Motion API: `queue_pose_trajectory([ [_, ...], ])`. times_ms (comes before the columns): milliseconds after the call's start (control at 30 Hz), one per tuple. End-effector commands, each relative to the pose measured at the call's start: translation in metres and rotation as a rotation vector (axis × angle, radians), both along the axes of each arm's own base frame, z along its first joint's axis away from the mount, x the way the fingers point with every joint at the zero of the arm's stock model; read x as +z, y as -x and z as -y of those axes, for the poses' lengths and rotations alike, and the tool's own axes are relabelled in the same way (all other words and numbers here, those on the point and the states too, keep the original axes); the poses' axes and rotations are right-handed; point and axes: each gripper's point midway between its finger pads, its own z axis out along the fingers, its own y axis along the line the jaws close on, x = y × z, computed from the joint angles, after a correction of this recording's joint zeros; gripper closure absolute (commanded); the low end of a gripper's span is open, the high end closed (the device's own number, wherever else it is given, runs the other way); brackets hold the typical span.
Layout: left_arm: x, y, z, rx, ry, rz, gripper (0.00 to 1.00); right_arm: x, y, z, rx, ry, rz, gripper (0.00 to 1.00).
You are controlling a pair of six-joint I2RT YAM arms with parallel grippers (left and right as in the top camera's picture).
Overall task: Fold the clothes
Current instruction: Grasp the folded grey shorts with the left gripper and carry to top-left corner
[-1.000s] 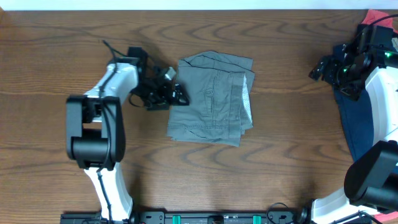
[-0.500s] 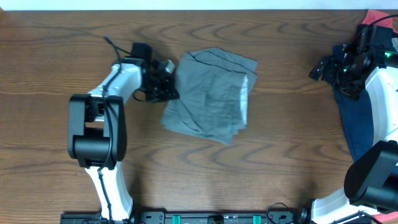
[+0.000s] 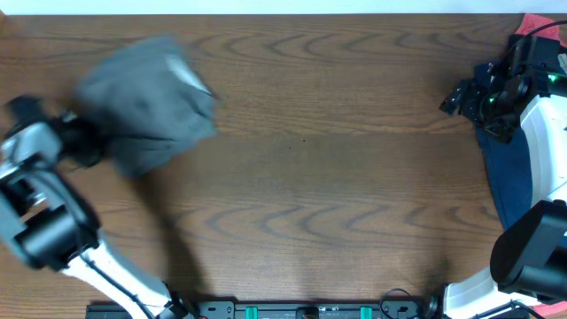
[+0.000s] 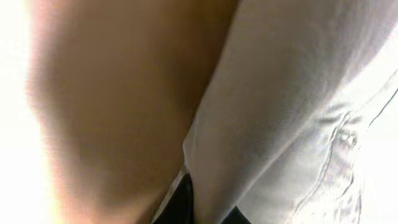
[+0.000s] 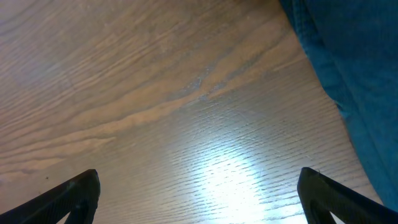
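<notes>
— Where's the grey garment (image 3: pixel 146 99)?

— Far-left part of the table (image 3: pixel 337 186). Overhead cam is only giving a blur of it, right beside my left gripper (image 3: pixel 87 142). Left wrist cam is showing more: pale cloth w/ a stitched seam filling the right part of the frame, a dark fingertip (image 4: pixel 179 202) against it. I'm gripping it.

— And the right side?

— My right gripper (image 5: pixel 199 198) is hanging spread wide over bare wood. The blue garment (image 5: pixel 348 68) is lying just beside it, at the table's right edge.
</notes>
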Motion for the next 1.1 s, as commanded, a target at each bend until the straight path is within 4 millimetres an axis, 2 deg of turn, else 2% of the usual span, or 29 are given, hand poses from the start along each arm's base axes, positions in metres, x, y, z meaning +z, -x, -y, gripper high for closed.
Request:
queue_pose_trajectory([
  [0,-0.007,0.029,-0.038,0.232,0.089,-0.046,0.84,0.0,0.0,0.0,0.012,0.008,0.002,0.01],
  [133,-0.001,0.039,-0.052,0.276,0.139,-0.003,0.83,0.001,0.0,0.0,0.012,0.008,0.002,0.01],
  [300,-0.002,0.03,-0.039,0.199,0.111,0.002,0.84,0.001,0.0,0.0,0.012,0.008,0.002,0.01],
  [400,0.0,0.014,-0.026,0.151,0.096,0.018,0.9,0.001,0.0,0.0,0.012,0.008,0.002,0.01],
  [600,0.003,-0.034,0.006,0.013,0.016,0.108,0.9,0.0,0.0,0.0,0.012,0.008,0.002,0.01],
  [667,-0.001,-0.047,0.017,-0.024,0.002,0.13,0.93,0.001,0.0,0.0,0.012,0.008,0.002,0.01],
  [767,-0.015,-0.055,0.035,-0.085,0.005,0.123,0.94,0.001,0.0,0.0,0.012,0.007,0.002,0.01],
  [833,-0.026,-0.052,0.048,-0.163,-0.004,0.104,0.94,0.001,0.0,0.0,0.012,0.008,0.002,0.01],
  [933,-0.04,-0.028,0.06,-0.296,-0.03,0.027,0.94,0.0,0.0,0.0,0.012,0.008,0.002,0.01],
  [1067,-0.056,0.018,0.041,-0.275,-0.056,-0.161,0.94,0.001,0.0,0.0,0.012,0.007,0.002,0.01],
])
